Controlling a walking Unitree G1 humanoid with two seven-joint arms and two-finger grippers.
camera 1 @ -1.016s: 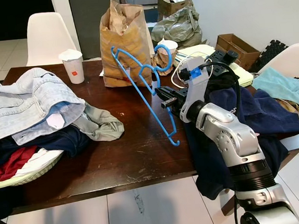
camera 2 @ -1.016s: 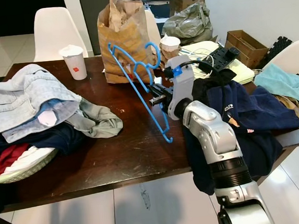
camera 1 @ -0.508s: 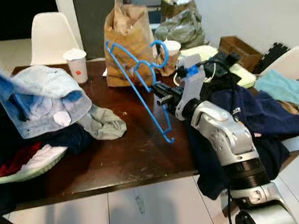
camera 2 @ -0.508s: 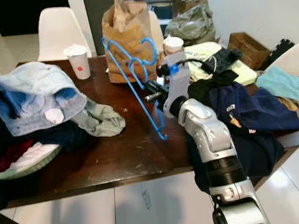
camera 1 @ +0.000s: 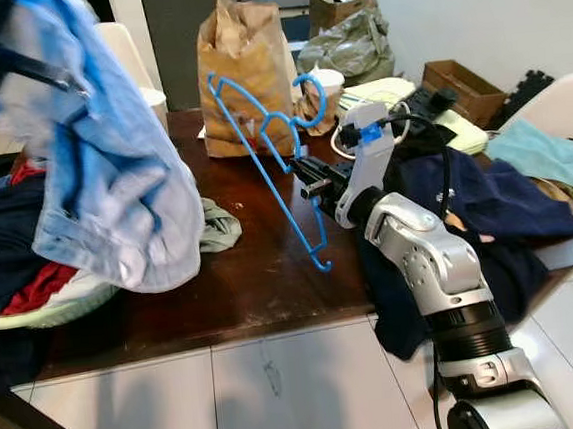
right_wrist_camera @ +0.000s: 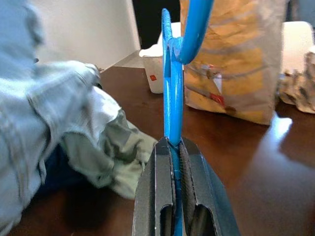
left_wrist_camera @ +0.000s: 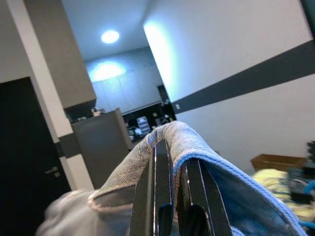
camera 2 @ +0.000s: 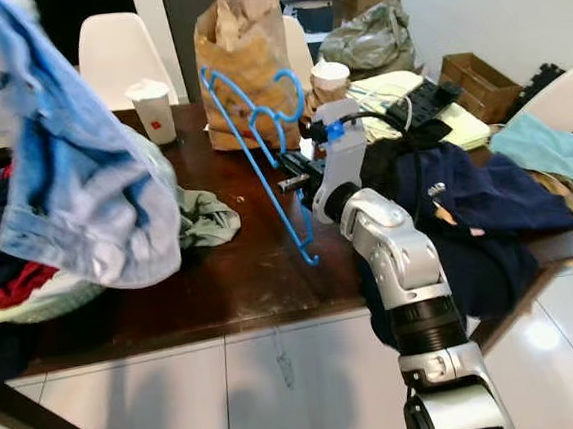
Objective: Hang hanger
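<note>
Hanger (camera 1: 274,165) handling is judged easy: thin blue plastic, light and fairly stiff, though somewhat springy and slippery, so a grip on the straight bar close to the neck would be steadiest. It is pinched there now, clamped between the two black fingers (right_wrist_camera: 156,194) of the right gripper (camera 1: 311,181), and is held tilted above the dark table (camera 1: 243,289), its hook rising beyond the fingertips toward the brown paper bag (camera 1: 244,73) and its lower curled end hanging just below them. Moulded loops are seen along its shoulder. A light blue denim garment (camera 1: 113,179) is lifted high by the left gripper (left_wrist_camera: 172,196), whose fingers are closed on a folded hem of it. Lifting that garment clear of the pile is judged the step in hand.
</note>
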